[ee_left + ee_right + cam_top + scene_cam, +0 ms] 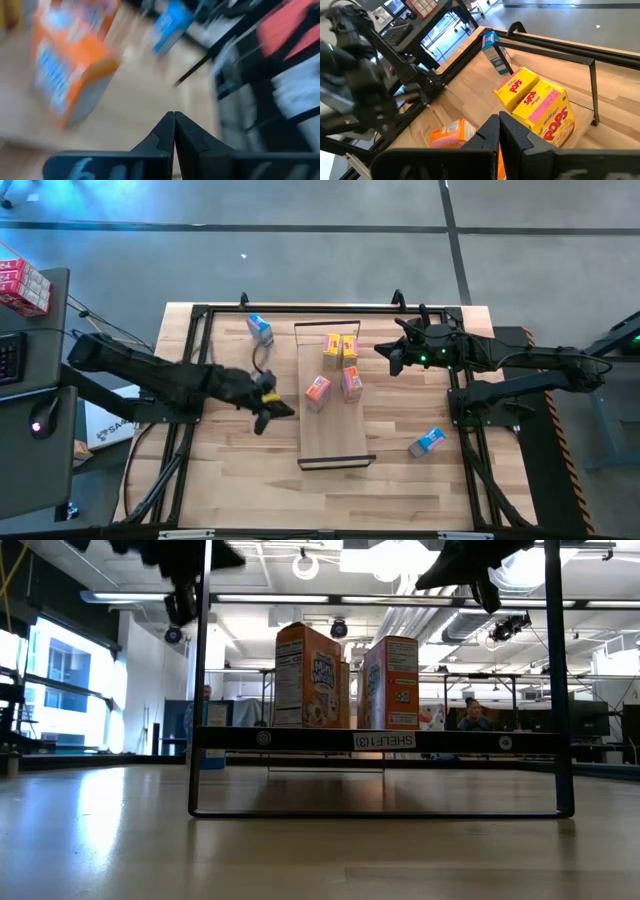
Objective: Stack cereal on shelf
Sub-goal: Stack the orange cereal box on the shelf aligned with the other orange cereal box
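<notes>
The shelf is a long light-wood panel in the table's middle, standing on dark frame ends. Two yellow cereal boxes stand side by side at its far end, and two orange-pink boxes stand upright mid-shelf. One blue box stands on the table at far left; the other lies on the table to the shelf's right. My left gripper is shut and empty just left of the shelf, raised. My right gripper is shut and empty, right of the yellow boxes.
A black metal frame runs round the tabletop's edges. Red-and-white boxes sit on a side stand off the table's left. Bare wood shows on the near half of the shelf and on the near part of the table.
</notes>
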